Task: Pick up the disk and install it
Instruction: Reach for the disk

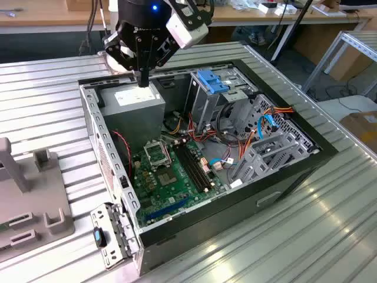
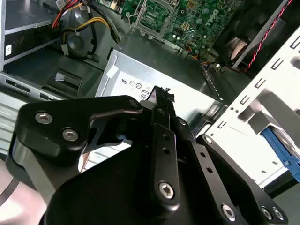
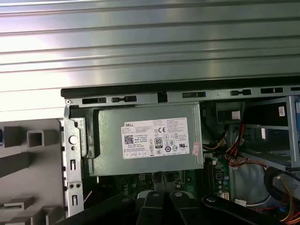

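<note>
gripper (image 1: 143, 80): clenched on nothing, just above power supply (image 1: 138, 106), 11 o'clock of the case (image 1: 265, 197) in the exterior view. disk (image 2: 281, 150): seemingly the blue-edged piece on the grey fixture (image 1: 35, 206), 8 o'clock, beyond the chassis wall (image 1: 97, 130). hazard: travelling low, gripper could snag that wall.

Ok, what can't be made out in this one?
Blue-edged part: second wrist view, the picture's edge cuts it; I cannot tell what it is.
Power supply label: second wrist view, the pincer covers part of it.
Motherboard: first wrist view, the pincer covers it and the edge cuts it.
Grey fixture: exterior view, cut off by the view's left edge.
</note>
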`<action>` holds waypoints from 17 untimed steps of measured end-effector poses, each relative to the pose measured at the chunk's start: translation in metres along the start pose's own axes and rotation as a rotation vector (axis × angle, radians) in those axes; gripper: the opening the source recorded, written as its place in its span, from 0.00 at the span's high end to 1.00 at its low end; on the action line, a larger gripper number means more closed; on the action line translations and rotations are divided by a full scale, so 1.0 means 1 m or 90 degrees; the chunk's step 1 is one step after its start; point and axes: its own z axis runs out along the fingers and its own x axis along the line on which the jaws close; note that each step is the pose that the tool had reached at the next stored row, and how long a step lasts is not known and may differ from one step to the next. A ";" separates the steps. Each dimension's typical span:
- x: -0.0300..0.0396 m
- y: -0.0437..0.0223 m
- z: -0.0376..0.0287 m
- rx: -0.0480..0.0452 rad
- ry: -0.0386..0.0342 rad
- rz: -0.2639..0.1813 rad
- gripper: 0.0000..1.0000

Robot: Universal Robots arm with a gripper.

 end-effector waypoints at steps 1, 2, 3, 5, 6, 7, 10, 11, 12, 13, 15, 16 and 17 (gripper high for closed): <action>0.0000 0.0000 0.0000 0.0000 0.0000 0.000 0.89; 0.0000 0.0000 0.0000 0.0000 0.0000 0.000 0.89; 0.0000 0.0000 0.0000 0.0000 0.0000 0.000 0.89; 0.0000 0.0000 0.0000 0.0000 0.0000 0.000 0.89; 0.0000 0.0000 0.0000 0.0000 0.0000 0.000 0.89; 0.0000 0.0000 0.0000 0.0000 0.0000 0.000 0.89; 0.0000 0.0000 0.0000 0.0000 0.0000 0.000 0.89; 0.0000 0.0000 0.0000 0.0000 0.0000 0.000 0.89; 0.0000 0.0000 0.0000 0.0000 0.0000 0.000 0.89; 0.0004 0.0000 0.0000 0.0000 0.0000 0.000 0.89; 0.0024 -0.0002 0.0000 -0.0001 0.0000 0.000 0.89; 0.0048 -0.0004 -0.0002 0.0000 0.0000 0.000 0.89; 0.0058 -0.0005 -0.0002 0.0000 0.0000 0.000 0.89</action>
